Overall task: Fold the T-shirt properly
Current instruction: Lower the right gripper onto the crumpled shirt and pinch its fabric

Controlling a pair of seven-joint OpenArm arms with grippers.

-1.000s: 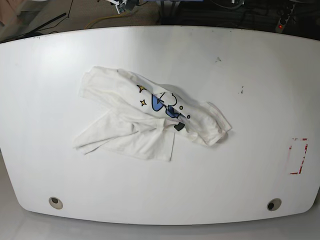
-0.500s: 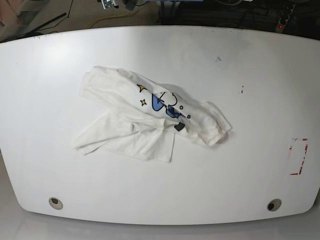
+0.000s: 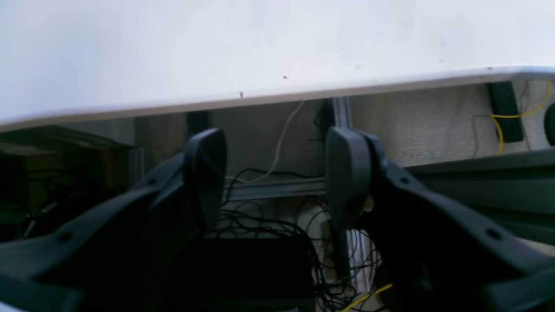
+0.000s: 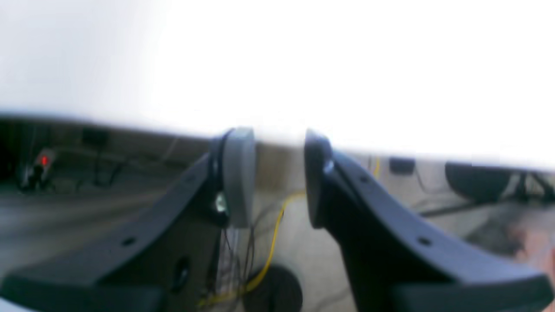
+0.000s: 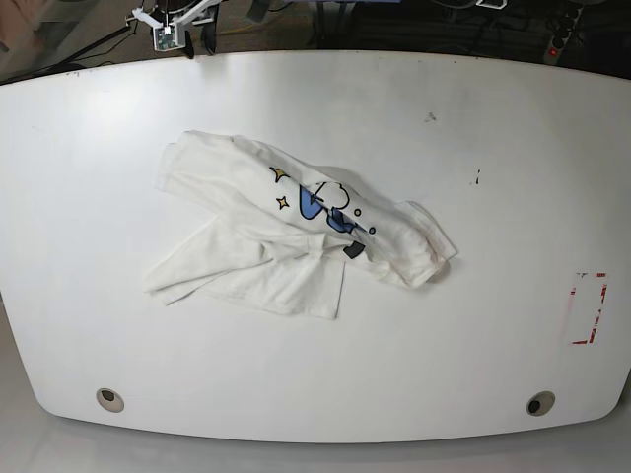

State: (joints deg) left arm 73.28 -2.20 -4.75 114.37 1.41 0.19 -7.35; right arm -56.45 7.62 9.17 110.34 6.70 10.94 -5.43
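Note:
The white T-shirt (image 5: pixel 246 197) lies crumpled in the middle of the white table (image 5: pixel 473 325). Its blue and yellow print (image 5: pixel 325 202) faces up, and one sleeve is bunched at the right. My right gripper (image 5: pixel 197 41) hangs beyond the table's far edge at the top left, well clear of the shirt. In the right wrist view it (image 4: pixel 277 173) is open and empty, blurred. My left gripper (image 3: pixel 277 173) is open and empty off the table's far edge. I cannot make it out in the base view. Neither wrist view shows the shirt.
A red-marked rectangle (image 5: pixel 590 307) sits near the table's right edge. Two round holes (image 5: pixel 110 399) (image 5: pixel 539 403) are near the front edge. Small dark marks (image 5: pixel 430 117) dot the far right of the table. Cables and frame bars (image 3: pixel 277 186) lie beyond the far edge.
My right arm has swung left along the table's far edge and now shows at the top left. The T-shirt has not moved.

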